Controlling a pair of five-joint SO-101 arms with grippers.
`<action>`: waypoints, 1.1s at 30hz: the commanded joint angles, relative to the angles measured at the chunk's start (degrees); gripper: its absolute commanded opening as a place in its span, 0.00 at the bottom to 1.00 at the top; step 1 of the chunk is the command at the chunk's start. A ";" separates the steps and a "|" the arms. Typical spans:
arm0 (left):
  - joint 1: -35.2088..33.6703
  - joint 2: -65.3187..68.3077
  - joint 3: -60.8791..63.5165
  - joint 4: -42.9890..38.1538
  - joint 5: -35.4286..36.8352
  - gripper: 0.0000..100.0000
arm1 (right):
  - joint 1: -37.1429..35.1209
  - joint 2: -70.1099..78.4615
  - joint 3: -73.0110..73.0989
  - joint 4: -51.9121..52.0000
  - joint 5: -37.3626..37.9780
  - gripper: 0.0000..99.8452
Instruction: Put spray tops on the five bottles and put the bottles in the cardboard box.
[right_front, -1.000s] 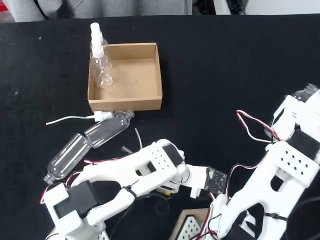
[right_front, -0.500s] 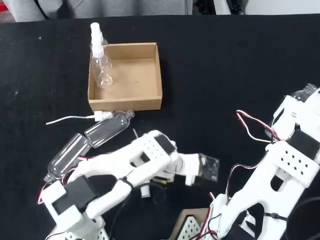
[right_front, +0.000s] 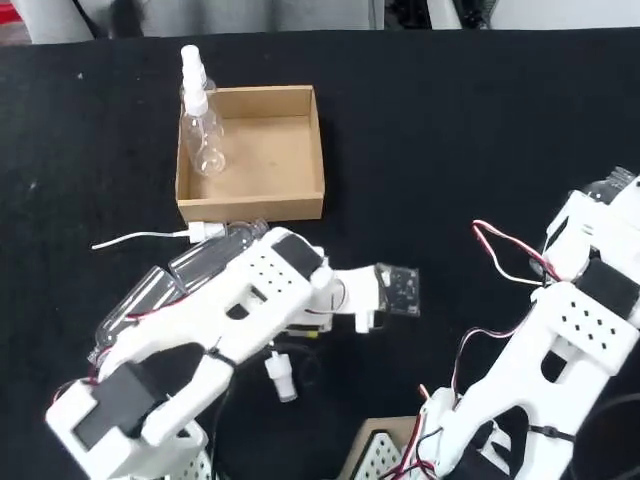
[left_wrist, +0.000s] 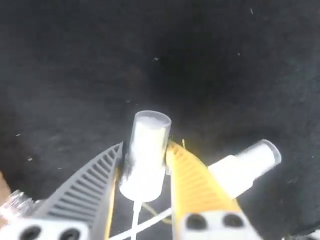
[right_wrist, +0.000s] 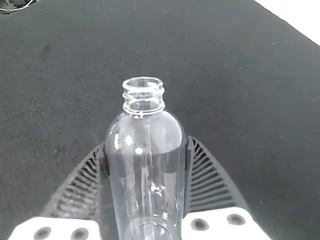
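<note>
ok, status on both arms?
Left gripper shut on spray top. Right gripper shut on uncapped bottle. Loose spray top lies beside left gripper.

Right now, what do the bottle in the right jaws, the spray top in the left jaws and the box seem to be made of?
Held bottle: likely clear glossy plastic; the table shows through it and highlights glint on it. Spray top: probably smooth, opaque white plastic. Box: brown matte cardboard, with thin plain walls.
</note>
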 joint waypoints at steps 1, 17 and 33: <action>-0.57 -6.33 -1.45 -0.09 4.04 0.03 | -1.14 -2.15 -3.12 -1.58 0.53 0.02; -5.23 -14.33 -1.36 -9.14 22.86 0.03 | -6.51 -2.15 -2.42 -1.41 0.70 0.02; -5.49 -26.37 -0.92 -9.32 42.99 0.03 | -11.16 -2.59 -1.54 -1.05 1.85 0.02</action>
